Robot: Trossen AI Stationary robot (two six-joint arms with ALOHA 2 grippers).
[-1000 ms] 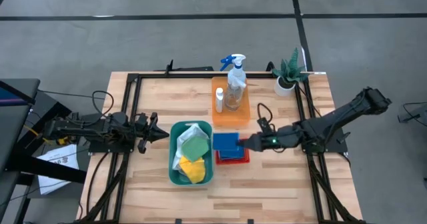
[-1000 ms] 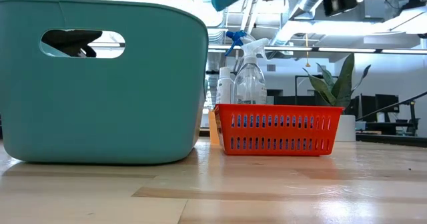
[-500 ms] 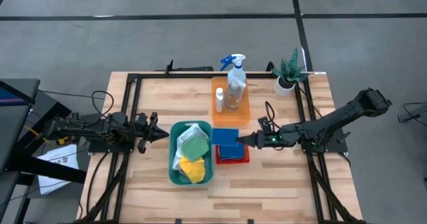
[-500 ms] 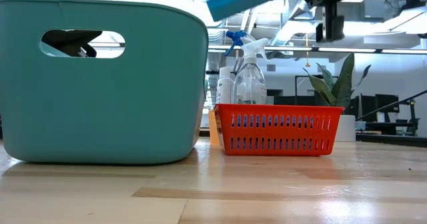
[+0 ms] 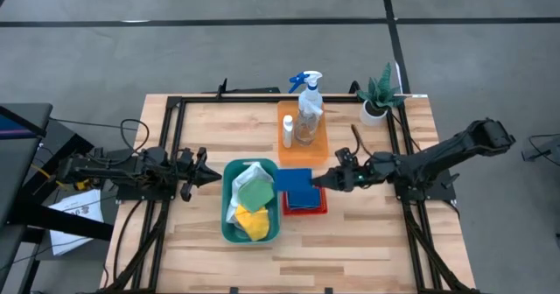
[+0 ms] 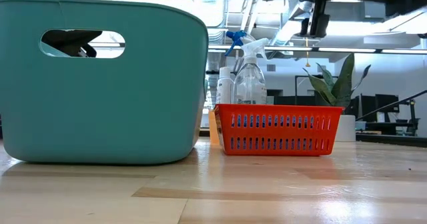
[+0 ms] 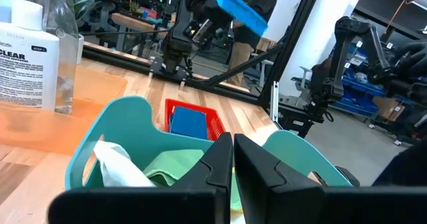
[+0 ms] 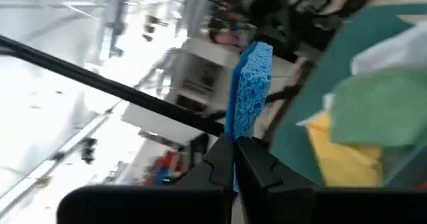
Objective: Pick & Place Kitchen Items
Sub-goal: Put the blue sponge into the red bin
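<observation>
Blue sponge (image 5: 295, 179) in the air: your right gripper (image 5: 317, 180) is clamped on one edge of it and holds it level above the red basket (image 5: 304, 208), at about 3 o'clock from the teal bin (image 5: 226, 205). In the right wrist view the sponge (image 8: 248, 84) shows edge-on, its long axis running straight out from the fingertips. From above, that axis lies roughly 3-to-9 across the table.

Judging by how things lie, you are partway through. The white cloth (image 5: 252, 173), green cloth (image 5: 255, 193) and yellow cloth (image 5: 251, 223) sit inside the bin. More blue sponge (image 7: 189, 123) rests in the basket. The spray bottle (image 5: 308, 110) and small white bottle (image 5: 288, 132) stand upright on the orange tray (image 5: 324, 150) at 12 o'clock from the basket, seemingly unhandled. Where the held sponge belongs is not clear.

Your left gripper (image 5: 210, 177) waits at 9 o'clock, just outside the bin, its fingers pressed together on nothing.
</observation>
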